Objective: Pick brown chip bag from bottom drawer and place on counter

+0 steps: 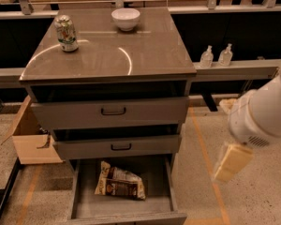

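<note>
Three drawers stack in the grey cabinet [187,86] ahead of you. Only the bottom drawer [157,193] stands pulled well out, at six o'clock in the view, below two drawer fronts [145,111] with black loop handles.

The brown chip bag [120,181] lies flat on that drawer's grey floor, left of its middle. Its length runs roughly from ten o'clock to four o'clock, and its cream end is toward the back left.

Your pincer [232,161] hangs at four o'clock in the view, under the rounded white arm [262,116]. It is over the speckled floor [253,205], to the right of the cabinet. It sits at about three o'clock from the bag and well apart from the drawer, touching nothing. It is wide open.

On the glossy bench [107,55] above, a green-and-white can [66,33] stands upright toward ten o'clock. A white bowl [125,18] sits near the twelve o'clock edge, apart from the can.

A cardboard box [30,142] rests on the floor just beside the cabinet at nine o'clock. Two small clear bottles [206,56] stand side by side on a grey ledge [243,69] at two o'clock.
</note>
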